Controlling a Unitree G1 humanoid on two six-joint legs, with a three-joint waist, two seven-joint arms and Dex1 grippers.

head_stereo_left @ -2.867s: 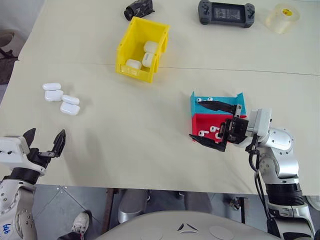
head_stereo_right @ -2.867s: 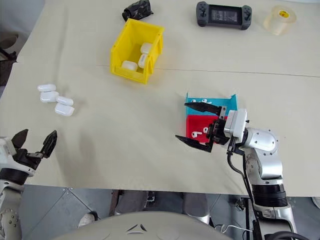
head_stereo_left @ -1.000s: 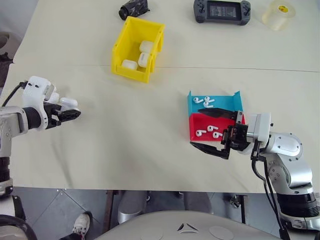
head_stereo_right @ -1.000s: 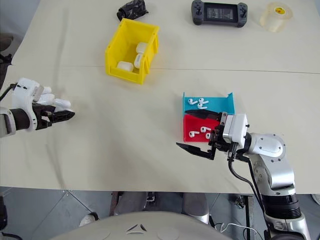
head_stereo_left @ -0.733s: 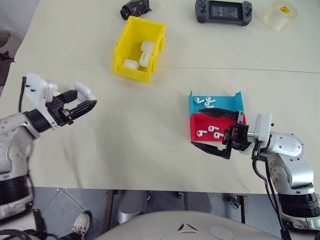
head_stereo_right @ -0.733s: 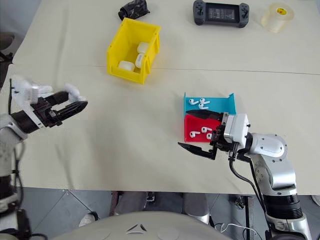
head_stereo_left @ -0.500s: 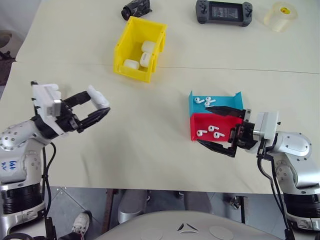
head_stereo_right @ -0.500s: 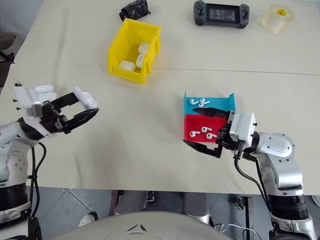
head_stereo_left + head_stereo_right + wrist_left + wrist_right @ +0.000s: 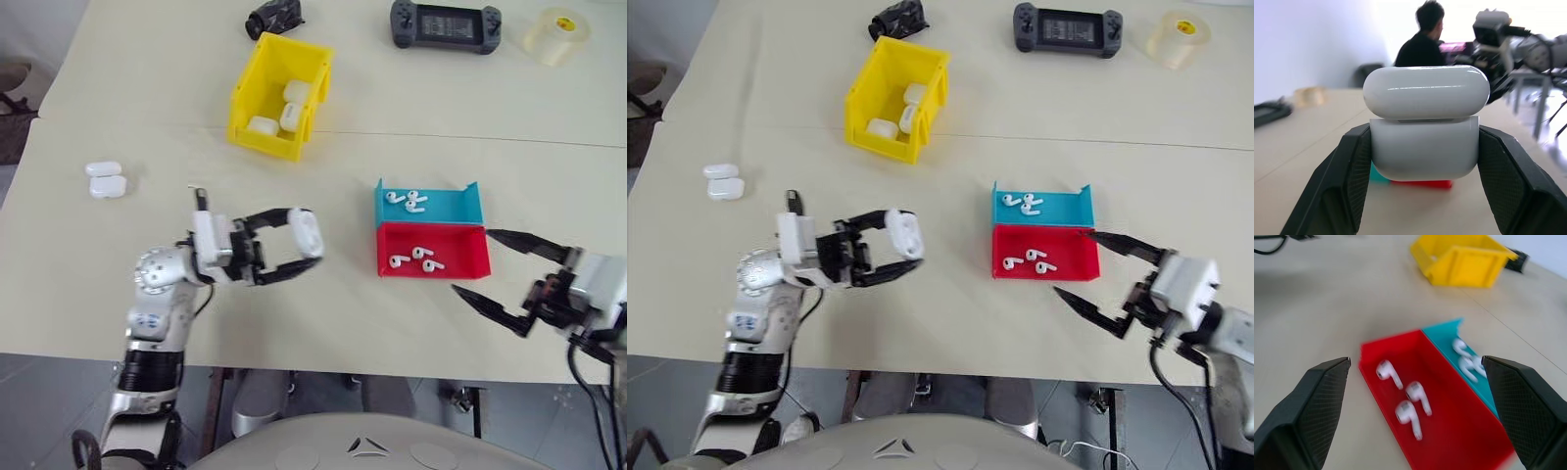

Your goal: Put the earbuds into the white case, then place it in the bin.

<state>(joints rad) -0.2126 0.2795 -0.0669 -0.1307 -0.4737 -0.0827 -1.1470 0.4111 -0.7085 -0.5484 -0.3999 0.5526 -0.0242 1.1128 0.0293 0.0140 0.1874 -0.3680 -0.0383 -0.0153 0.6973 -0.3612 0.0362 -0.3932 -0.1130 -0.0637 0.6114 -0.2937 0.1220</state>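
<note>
My left gripper (image 9: 300,250) is shut on the white case (image 9: 307,233) and holds it above the middle of the table, pointing toward the trays. In the left wrist view the white case (image 9: 1425,142) sits between both black fingers (image 9: 1352,176), lid on top with a thin seam. Earbuds (image 9: 415,258) lie in the red tray (image 9: 470,259), and more earbuds (image 9: 406,200) lie in the blue tray (image 9: 456,206). My right gripper (image 9: 473,261) stands open, just right of the red tray. The yellow bin (image 9: 261,143) stands at the back with three white cases inside.
One more white case lies at the table's left. Along the far edge are a black game console (image 9: 446,24), a tape roll (image 9: 555,34) and a small black object (image 9: 272,17). A person (image 9: 1422,41) sits in the background of the left wrist view.
My left gripper lifted one white case from the group on the left and swung it right toward the table's middle. My right gripper, still open, drew back to the right off the red tray.
</note>
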